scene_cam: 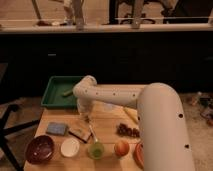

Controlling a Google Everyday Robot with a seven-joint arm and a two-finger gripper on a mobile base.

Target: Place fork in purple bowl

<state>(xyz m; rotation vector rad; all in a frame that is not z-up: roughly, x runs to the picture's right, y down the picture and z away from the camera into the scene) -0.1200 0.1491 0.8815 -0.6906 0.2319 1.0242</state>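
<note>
The robot's single white arm [162, 130] fills the lower right of the frame as a thick, rounded segment rising from the bottom edge. From its top, right of centre, a slimmer forearm [117, 94] runs nearly level toward the left, dotted with small dark holes. It ends in a rounded wrist joint [86, 89] just left of centre, where the arm bends sharply downward. Below that joint hangs the gripper [86, 116], pointing down, left of centre and a little below mid-height
</note>
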